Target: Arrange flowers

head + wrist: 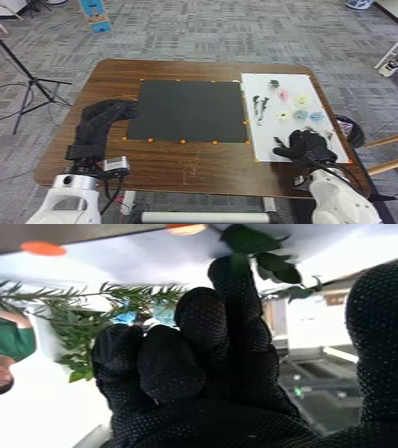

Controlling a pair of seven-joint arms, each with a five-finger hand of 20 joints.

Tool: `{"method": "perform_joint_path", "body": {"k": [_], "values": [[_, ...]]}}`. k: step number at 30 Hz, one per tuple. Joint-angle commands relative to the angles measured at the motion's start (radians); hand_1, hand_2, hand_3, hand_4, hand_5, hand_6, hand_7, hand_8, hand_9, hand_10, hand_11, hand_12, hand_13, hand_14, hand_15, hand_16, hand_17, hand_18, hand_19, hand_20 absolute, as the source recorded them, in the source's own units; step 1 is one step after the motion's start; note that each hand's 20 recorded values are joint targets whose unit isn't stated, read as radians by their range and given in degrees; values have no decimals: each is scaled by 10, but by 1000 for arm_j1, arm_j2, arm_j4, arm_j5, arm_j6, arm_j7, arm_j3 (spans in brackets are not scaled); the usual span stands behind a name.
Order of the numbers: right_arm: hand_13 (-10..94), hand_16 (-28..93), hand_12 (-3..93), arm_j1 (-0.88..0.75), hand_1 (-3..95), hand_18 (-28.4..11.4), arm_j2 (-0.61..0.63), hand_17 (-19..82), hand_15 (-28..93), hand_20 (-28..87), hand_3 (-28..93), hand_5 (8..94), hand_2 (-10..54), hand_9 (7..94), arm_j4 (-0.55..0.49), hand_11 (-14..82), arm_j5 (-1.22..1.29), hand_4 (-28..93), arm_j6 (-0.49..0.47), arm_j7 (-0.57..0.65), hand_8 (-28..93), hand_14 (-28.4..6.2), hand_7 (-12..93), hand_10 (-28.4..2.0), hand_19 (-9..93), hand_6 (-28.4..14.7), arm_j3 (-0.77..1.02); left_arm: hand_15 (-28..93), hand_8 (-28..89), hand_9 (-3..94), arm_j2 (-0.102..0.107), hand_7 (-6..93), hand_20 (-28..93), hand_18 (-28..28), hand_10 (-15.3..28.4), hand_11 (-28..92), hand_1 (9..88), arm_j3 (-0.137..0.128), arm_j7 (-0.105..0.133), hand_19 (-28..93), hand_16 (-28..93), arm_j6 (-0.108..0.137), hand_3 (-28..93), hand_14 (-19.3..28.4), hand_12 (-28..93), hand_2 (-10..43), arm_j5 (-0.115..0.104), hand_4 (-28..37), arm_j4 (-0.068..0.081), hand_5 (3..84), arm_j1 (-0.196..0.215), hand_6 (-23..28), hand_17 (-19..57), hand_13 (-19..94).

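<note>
Head view: black mat (191, 111) on brown table (213, 167), grey carpet (204, 40) around; right hand (306, 146) fingers relaxed, hold unclear.

- My white, jointed left arm (67, 197) extends forward, its black-fabric-gloved left hand (108, 111) angled inward.
- My white, jointed right arm (342, 200) slants inward; its black-fabric-gloved right hand (306, 145) has loosely bent fingers (166, 366), thumb (378, 324) apart.

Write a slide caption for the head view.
Right hand at the near end of a white sheet bearing flowers, left hand beside the black mat.
</note>
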Motion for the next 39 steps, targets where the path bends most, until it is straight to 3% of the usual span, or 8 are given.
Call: {"method": "perform_joint_path", "body": {"k": [1,7,10,14,17,21,34,39], "values": [[663,574,520,1,261,-284,46,342,815,691,599,638,-95,693,13,518,-1,-85,-58,0,-23,-198,448,-182,851,-51,9,393,-88,570,-3,324,266,155,136,375,256,-11,-7,218,65,-15,685,179,234,-7,-3,-155,-6,565,7,27,54,439],[683,565,515,42,299,-284,99,359,820,685,612,653,-94,712,22,530,-37,-90,-107,-3,-24,-188,460,-171,863,-42,-61,396,-88,569,-2,320,267,155,136,376,258,-22,-2,219,65,-18,684,179,235,-8,-2,-155,-8,568,6,30,53,439],[710,563,514,85,313,-284,126,385,827,675,616,666,-94,733,52,544,-65,-92,-133,0,-23,-175,471,-142,887,-34,-119,397,-86,569,2,320,267,155,136,376,258,-20,1,219,65,-19,683,178,235,-8,-5,-154,-6,567,-3,28,53,438],[737,562,508,129,333,-284,140,414,829,641,626,676,-94,746,94,552,-85,-96,-175,11,-23,-159,482,-138,919,-27,-176,398,-85,568,1,321,266,155,136,377,258,-23,-1,218,65,-33,684,178,235,-8,-1,-152,-6,567,-5,28,52,438],[748,567,507,143,353,-284,136,421,826,620,619,675,-95,750,112,553,-81,-103,-196,13,205,-154,437,-140,931,-21,-193,401,-84,568,0,321,265,155,136,377,258,-26,0,216,65,-36,683,179,235,-8,-2,-151,-7,566,-2,28,53,434],[760,570,507,151,405,-283,124,431,821,621,591,680,-85,756,114,550,-50,-105,-251,24,321,-148,411,-142,932,-14,-188,401,-83,568,-3,318,264,154,136,377,259,-34,1,214,65,-37,682,179,235,-8,-3,-151,-7,567,3,28,54,433],[791,572,490,136,520,-274,121,464,811,627,553,751,-41,815,93,523,41,-96,-306,40,355,-132,321,-134,932,5,-151,404,-80,568,-7,312,265,153,137,372,260,-45,-11,213,62,-60,682,181,234,-8,-12,-148,-11,569,2,30,54,433],[789,581,495,115,530,-268,123,463,807,625,549,741,-18,799,77,524,63,-92,-255,36,372,-128,330,-133,932,6,-109,404,-79,568,-10,311,265,153,137,372,259,-51,-17,213,62,-68,682,180,234,-8,-20,-147,-12,568,5,30,53,433]]}}
